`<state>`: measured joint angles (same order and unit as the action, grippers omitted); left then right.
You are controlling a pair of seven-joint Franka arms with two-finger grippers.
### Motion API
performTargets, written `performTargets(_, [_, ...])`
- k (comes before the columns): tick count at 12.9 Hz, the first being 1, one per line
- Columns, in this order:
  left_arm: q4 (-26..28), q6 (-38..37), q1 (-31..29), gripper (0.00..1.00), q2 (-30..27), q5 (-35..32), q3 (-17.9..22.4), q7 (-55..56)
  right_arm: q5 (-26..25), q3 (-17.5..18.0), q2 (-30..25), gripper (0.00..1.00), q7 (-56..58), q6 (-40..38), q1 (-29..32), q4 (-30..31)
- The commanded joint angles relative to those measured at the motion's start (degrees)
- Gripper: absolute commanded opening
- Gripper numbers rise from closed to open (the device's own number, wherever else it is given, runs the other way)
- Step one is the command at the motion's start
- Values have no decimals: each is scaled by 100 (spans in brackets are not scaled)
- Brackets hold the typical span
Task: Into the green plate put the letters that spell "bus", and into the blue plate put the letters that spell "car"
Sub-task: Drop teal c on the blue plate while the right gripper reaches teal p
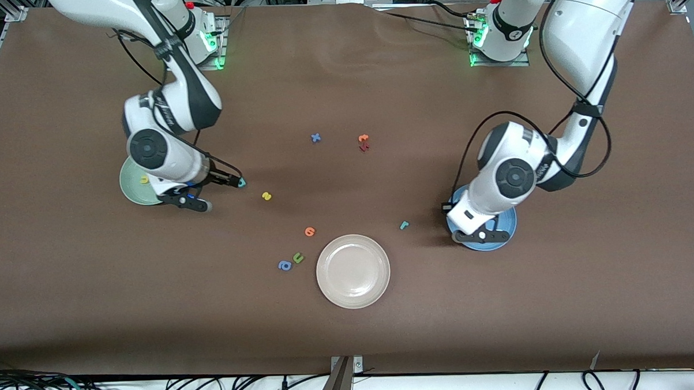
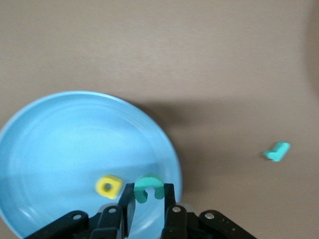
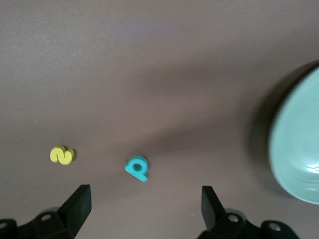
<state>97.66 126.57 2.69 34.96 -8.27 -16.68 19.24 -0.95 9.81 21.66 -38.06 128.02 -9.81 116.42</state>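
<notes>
Left tool [image 2: 147, 206] clenched on the teal c [image 2: 148, 187] over the blue plate [image 2: 55, 149], beside the yellow a [image 2: 108, 186]. Right tool [image 3: 144, 204] released above the teal b [image 3: 136, 168], middle-left of the counter [image 1: 352, 333], near the green plate [image 1: 132, 188].

White arms, black joints, looping black cables

The right arm covers much of the green plate [image 1: 132, 188] in the front view, and the right wrist view cuts this plate off at its edge. The left arm hides most of the blue plate [image 1: 501, 236]. The dark red shape [image 1: 364, 148] beside the orange letter [image 1: 363, 138] is too small to read.
</notes>
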Motion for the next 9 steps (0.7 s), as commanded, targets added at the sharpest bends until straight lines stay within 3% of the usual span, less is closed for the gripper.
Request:
performTargets(1, [60, -36, -50, 100, 28, -140, -89, -245, 7, -5, 522, 98, -253, 390, 5, -146])
performTargets(6, [-300, -10, 582, 100, 72, -166, -133, -333, 16, -5, 805, 87, -650, 619, -136, -128])
performTargets(7, [-387, 7, 740, 100, 168, -184, -125, -333, 16, -5, 840, 78, -676, 619, -136, -128])
performTargets(9, [-703, 16, 987, 100, 519, -393, -116, -595, 24, -5, 883, 75, -702, 593, -136, -119])
